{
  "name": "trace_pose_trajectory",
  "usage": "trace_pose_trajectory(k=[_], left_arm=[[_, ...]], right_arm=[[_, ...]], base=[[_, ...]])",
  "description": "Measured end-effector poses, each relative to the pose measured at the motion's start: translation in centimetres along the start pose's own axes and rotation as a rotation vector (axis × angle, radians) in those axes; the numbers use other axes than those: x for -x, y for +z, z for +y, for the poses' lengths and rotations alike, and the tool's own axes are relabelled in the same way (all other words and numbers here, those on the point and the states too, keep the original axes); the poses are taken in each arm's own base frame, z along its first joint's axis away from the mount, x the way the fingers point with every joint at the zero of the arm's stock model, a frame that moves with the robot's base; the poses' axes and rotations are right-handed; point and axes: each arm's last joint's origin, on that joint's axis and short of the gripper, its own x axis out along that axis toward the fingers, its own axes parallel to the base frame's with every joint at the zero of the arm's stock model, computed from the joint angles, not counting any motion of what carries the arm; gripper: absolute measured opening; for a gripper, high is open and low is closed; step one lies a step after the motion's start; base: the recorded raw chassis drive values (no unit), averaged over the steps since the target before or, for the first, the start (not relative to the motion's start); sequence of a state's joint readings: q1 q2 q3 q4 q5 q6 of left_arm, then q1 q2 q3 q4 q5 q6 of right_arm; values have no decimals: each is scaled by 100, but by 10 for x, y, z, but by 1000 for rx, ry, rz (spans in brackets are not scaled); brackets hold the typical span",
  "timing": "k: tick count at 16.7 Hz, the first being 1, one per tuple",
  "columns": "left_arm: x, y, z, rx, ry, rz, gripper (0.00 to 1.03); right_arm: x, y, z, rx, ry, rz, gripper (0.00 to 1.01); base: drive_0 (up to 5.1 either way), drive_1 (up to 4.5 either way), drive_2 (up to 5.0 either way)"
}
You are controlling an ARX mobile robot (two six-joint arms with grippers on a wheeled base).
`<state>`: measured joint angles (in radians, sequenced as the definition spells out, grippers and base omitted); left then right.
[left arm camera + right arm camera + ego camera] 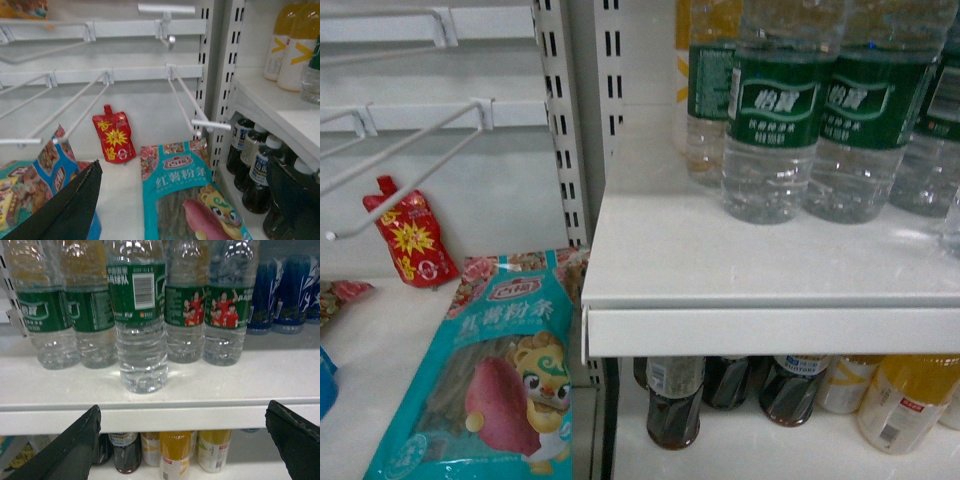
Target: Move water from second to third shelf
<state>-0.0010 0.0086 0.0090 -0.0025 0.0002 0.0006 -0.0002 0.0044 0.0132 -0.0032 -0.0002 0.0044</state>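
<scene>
Shelf (720, 275) of white board fills the right half of the head view, its front lip running level across the middle of the frame with a bare strip between that edge and the bottles. Water (142, 315) in clear ribbed bottles stands in a row there; in the right wrist view one bottle sits forward of the others, centre frame, nearest the lip, its barcode facing out, free room to either side of its base. The right gripper (182, 450) shows at the bottom corners of that view, fingers spread wide apart and holding nothing, short of the shelf edge. The left gripper (185, 200) is likewise released, its fingers at the lower corners before the left bay.

Below the lip, lower right, stand dark drink bottles (675, 405) and yellow drink bottles (905, 400).

In the left bay, white wire hooks (192, 100) jut from a pegboard back. A teal snack bag (495, 375) with white and red Chinese text and a cartoon figure lies at lower left; a red pouch (410, 238) leans behind it. Green labels carry white Chinese characters; two at upper right of the right wrist view show red-shirted players.
</scene>
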Motion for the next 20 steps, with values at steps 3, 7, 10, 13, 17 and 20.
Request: trace_pose_trajectory(k=[3, 7, 10, 13, 17, 20], left_arm=[[0, 0, 0, 0, 0, 1, 98], [0, 0, 0, 0, 0, 1, 98], [0, 0, 0, 0, 1, 0, 98], [0, 0, 0, 0, 2, 3, 98], [0, 0, 0, 0, 0, 4, 98], [0, 0, 0, 0, 0, 3, 98]], right_arm=[[0, 0, 0, 2, 0, -2, 98], [0, 0, 0, 2, 0, 0, 98], [0, 0, 0, 3, 1, 0, 98], [0, 0, 0, 3, 1, 3, 98], [0, 0, 0, 3, 0, 3, 98], [0, 0, 0, 3, 0, 2, 98]], base=[[0, 0, 0], [0, 0, 0], [0, 0, 0], [0, 0, 0], [0, 0, 0], [0, 0, 0]])
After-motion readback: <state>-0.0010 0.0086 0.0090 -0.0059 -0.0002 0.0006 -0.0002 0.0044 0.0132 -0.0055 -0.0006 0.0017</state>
